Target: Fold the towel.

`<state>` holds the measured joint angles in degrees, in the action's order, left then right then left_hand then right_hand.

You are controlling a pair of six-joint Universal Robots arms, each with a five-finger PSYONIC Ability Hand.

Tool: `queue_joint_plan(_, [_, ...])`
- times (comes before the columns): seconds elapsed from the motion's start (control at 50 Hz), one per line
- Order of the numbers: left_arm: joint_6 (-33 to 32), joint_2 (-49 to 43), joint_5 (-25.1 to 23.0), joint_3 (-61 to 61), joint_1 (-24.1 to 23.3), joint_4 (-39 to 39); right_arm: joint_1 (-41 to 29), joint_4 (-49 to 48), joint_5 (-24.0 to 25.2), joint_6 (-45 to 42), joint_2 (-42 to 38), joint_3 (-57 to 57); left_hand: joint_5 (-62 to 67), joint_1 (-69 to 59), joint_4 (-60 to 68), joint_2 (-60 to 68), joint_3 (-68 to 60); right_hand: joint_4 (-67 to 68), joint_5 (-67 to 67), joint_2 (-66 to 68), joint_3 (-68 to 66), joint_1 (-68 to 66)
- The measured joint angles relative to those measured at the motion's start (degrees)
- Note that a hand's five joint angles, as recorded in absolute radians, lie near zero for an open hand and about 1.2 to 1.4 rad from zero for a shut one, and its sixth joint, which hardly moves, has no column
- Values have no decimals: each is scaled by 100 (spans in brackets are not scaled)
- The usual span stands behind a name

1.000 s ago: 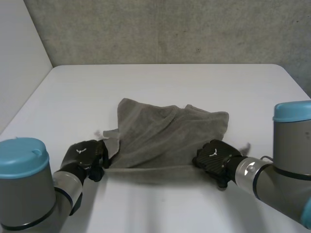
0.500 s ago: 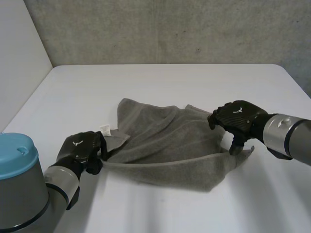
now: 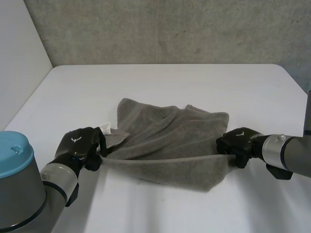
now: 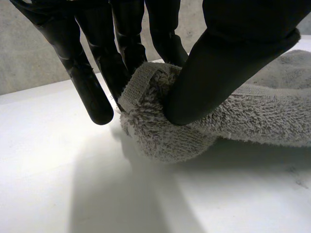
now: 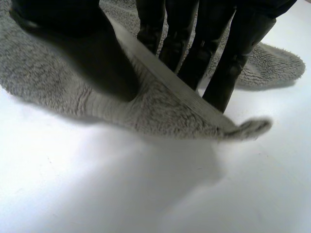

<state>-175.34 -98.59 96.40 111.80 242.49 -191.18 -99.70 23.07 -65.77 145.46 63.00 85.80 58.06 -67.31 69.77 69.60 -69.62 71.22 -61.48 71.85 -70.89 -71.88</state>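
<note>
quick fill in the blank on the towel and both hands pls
1. The towel is ___ in colour.
2. The table under it is ___.
3. The left hand pinches the towel between its fingers and its ___.
4. The right hand is shut on the same ___.

Missing words: grey; white; thumb; towel

Bright even light, soft shadow under towel (image 3: 170,141)
</note>
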Motion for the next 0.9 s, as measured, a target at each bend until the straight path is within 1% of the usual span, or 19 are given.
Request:
queue_joint_plan(0.04, [0,5,-28,0,0,0,15,-127,0,40,29,75,0,0,0,0,0,446,-493,416,-431,-412])
queue_joint_plan(0.14, [-2,72,-137,-10,1,18,53,-374,8,229,237,226,0,0,0,0,0,521,-525,437,-498,-412])
queue_joint_plan(0.2, [-19,235,-200,-95,5,75,65,-434,45,338,548,253,0,0,0,0,0,521,-525,437,-498,-412])
queue_joint_plan(0.26, [-49,539,-237,-273,18,178,69,-442,87,434,1068,168,0,0,0,0,0,521,-525,437,-498,-412])
queue_joint_plan(0.28, [-63,718,-246,-392,30,244,68,-440,105,492,1406,58,0,0,0,0,0,521,-525,437,-498,-412])
queue_joint_plan(0.34, [-81,1070,-249,-659,58,382,66,-432,127,616,1967,-193,0,0,0,0,0,521,-525,446,-498,-412])
queue_joint_plan(0.36, [-87,1285,-249,-859,75,478,66,-423,136,722,2289,-400,0,0,0,0,0,521,-525,446,-498,-412])
queue_joint_plan(0.42, [-92,1722,-240,-1357,103,722,72,-359,145,979,2865,-947,0,0,0,0,0,521,-525,449,-520,-412])
queue_joint_plan(0.5, [-90,2046,-217,-1943,118,1021,109,47,168,1172,3193,-1679,0,0,0,0,0,521,-525,449,-555,-412])
queue_joint_plan(0.54, [-89,2104,-205,-2180,122,1159,149,354,183,1132,3172,-1939,0,0,0,0,0,521,-525,449,-555,-412])
queue_joint_plan(0.6, [-88,2039,-195,-2465,130,1375,202,988,185,771,2864,-2247,0,0,0,0,0,521,-525,449,-556,-412])
queue_joint_plan(0.66, [-87,1617,-196,-2638,141,1611,141,1662,101,14,2224,-2398,0,0,0,0,0,521,-525,450,-556,-412])
queue_joint_plan(0.7, [-87,1369,-195,-2665,143,1697,81,1848,49,-255,1973,-2422,0,0,0,0,0,521,-525,450,-556,-412])
queue_joint_plan(0.72, [-88,1092,-196,-2684,145,1777,14,1978,-10,-458,1743,-2436,0,0,0,0,0,521,-525,450,-556,-412])
queue_joint_plan(0.76, [-91,697,-197,-2696,147,1877,-96,2091,-114,-661,1420,-2459,0,0,0,0,0,521,-525,450,-556,-412])
queue_joint_plan(0.78, [-97,357,-200,-2723,153,1944,-194,2128,-219,-768,1149,-2497,0,0,0,0,0,521,-525,451,-556,-412])
queue_joint_plan(0.8, [-102,216,-200,-2740,156,1970,-234,2131,-267,-797,1036,-2519,0,0,0,0,0,521,-526,451,-556,-412])
queue_joint_plan(0.84, [-141,-392,-201,-2874,185,2052,-418,2066,-480,-860,532,-2679,0,0,0,0,0,521,-526,452,-556,-412])
queue_joint_plan(0.9, [-232,-945,-198,-3164,241,2092,-605,1892,-716,-855,14,-3000,0,0,0,0,0,521,-526,452,-556,-412])
